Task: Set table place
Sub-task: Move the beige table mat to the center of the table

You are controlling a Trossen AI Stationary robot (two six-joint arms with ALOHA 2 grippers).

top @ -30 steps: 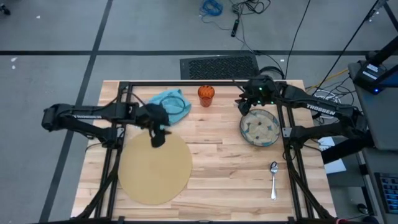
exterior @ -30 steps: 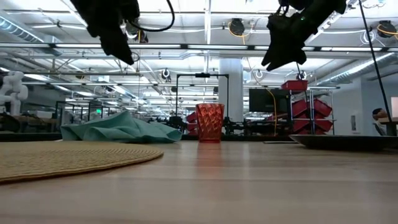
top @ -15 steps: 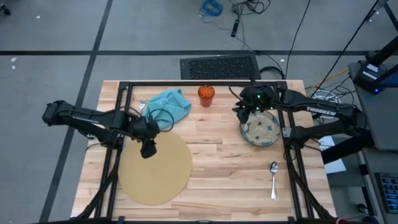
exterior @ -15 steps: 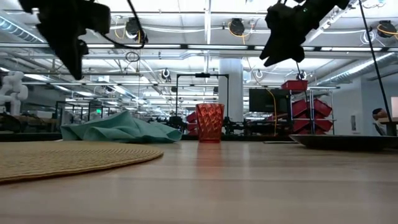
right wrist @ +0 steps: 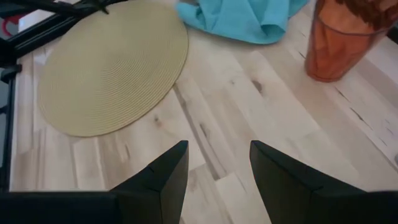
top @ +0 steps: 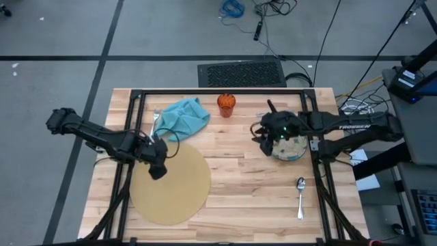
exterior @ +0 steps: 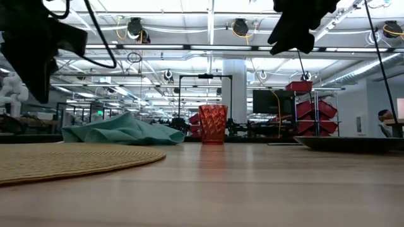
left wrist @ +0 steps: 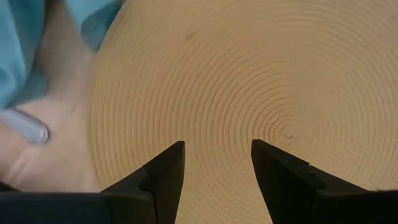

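Note:
The round tan mat (top: 174,186) lies flat at the table's near left. The crumpled teal napkin (top: 184,115) lies beyond it, with a metal utensil's end (left wrist: 26,129) beside the napkin. The orange cup (top: 226,104) stands upright at the far middle. The patterned dish (top: 292,145) sits at the right, and a spoon (top: 300,194) lies nearer. My left gripper (left wrist: 217,146) hangs open above the mat's far left part, pointing down. My right gripper (right wrist: 217,146) is open in the air over the dish's left rim, slanting toward the mat.
The black frame bars (top: 123,171) run along both sides of the wooden table (top: 239,198). Bare wood lies between the mat and the dish. The low view shows the room behind, with a person (exterior: 383,120) seated far off at the right.
My left gripper has gone down and toward the table's near left, from beside the napkin to over the mat, rolling its wrist as it went. My right gripper has swung from near the far edge toward the near edge, over the dish's left rim. Both stayed open.

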